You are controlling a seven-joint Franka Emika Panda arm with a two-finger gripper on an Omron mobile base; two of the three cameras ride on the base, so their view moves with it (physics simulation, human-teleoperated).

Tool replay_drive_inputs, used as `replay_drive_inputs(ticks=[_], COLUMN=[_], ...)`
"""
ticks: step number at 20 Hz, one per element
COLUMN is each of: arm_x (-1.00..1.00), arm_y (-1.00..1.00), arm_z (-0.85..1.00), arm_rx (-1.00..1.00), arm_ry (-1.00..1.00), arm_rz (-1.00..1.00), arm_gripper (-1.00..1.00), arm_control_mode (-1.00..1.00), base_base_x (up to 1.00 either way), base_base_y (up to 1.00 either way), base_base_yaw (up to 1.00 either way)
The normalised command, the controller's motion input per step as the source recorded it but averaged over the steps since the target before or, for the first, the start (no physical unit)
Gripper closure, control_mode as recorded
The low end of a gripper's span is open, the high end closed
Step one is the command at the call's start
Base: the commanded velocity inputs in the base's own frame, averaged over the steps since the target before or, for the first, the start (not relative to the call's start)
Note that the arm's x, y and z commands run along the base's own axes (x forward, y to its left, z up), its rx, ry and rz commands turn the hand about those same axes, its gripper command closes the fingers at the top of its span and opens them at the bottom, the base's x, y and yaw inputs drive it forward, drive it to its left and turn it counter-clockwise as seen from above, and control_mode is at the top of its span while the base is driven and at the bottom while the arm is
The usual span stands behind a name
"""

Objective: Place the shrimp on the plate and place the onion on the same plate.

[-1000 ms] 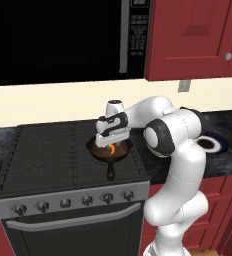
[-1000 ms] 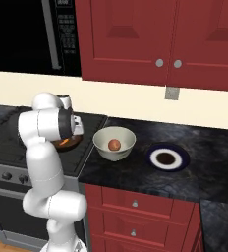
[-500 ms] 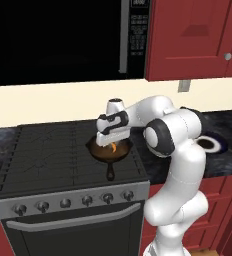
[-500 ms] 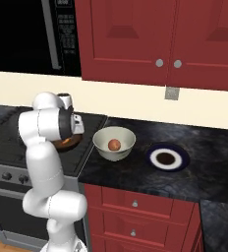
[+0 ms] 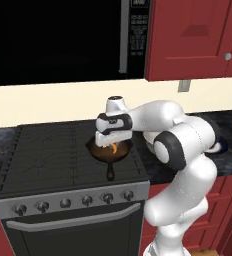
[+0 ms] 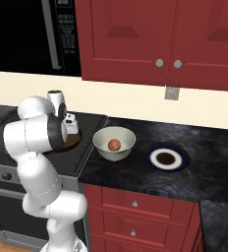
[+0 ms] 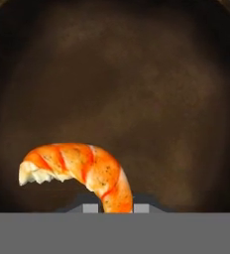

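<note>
The orange curved shrimp (image 7: 82,168) sits over the dark skillet (image 7: 137,99), and my gripper (image 7: 116,208) is shut on its tail end. From the left base view the gripper (image 5: 113,145) points down into the skillet (image 5: 100,153) on the stove, with the shrimp (image 5: 115,148) at its tips. The reddish onion (image 6: 114,144) lies in the cream-white bowl (image 6: 102,147) on the counter. To the bowl's right, the blue-rimmed plate (image 6: 182,160) has nothing on it.
The skillet's handle (image 5: 109,172) points toward the stove's front edge. A microwave (image 5: 63,40) hangs above the stove, and red cabinets (image 6: 135,39) hang over the counter. Dark counter (image 6: 135,172) stretches between the bowl and the plate.
The gripper's jaws have closed on the shrimp in the skillet. The hand has hardly moved.
</note>
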Motion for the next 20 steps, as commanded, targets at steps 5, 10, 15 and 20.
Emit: replay_drive_inputs(ticks=[5,10,15,20], arm_x=[-1.00,-1.00,-0.95,-0.77], arm_y=[-0.02,-0.04,-0.45,-0.74], arm_z=[0.13,0.44,0.27,0.29], arm_rx=[0.00,0.00,0.00,-0.01], arm_ry=[-0.03,-0.06,-0.01,0.00], arm_rz=[-0.16,-0.12,-0.21,-0.27], arm_gripper=[1.00,1.00,1.00,1.00], arm_control_mode=[-1.00,-1.00,-1.00,-1.00], base_base_x=[0.00,0.00,0.00,0.00], base_base_y=[0.00,0.00,0.00,0.00], base_base_yaw=[0.00,0.00,0.00,0.00])
